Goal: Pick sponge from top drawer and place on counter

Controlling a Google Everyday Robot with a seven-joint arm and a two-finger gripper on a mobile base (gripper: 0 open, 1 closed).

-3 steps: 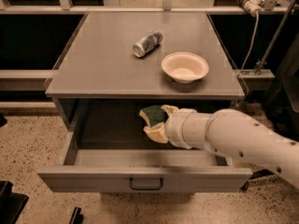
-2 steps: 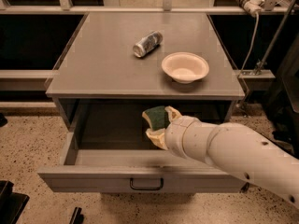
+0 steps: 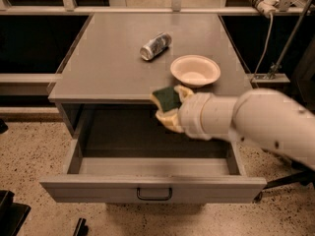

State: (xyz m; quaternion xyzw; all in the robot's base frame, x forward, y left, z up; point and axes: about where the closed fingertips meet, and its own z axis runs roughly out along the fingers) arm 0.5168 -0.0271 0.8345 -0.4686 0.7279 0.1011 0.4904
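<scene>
The sponge [image 3: 166, 98], dark green over pale yellow, sits between the cream fingers of my gripper [image 3: 170, 107]. The gripper is shut on it and holds it in the air at the front edge of the counter [image 3: 108, 63], above the open top drawer [image 3: 152, 183]. The drawer is pulled out towards the camera, with its dark wire handle [image 3: 154, 194] at the centre of the front panel. My white arm reaches in from the right and hides the right part of the drawer's inside.
A silver can [image 3: 155, 45] lies on its side on the counter. A cream bowl [image 3: 195, 71] stands on the counter just behind the gripper. Dark rails and a cable run along the back and right. Speckled floor lies below.
The gripper has risen with the sponge from inside the drawer up to the level of the counter's front edge.
</scene>
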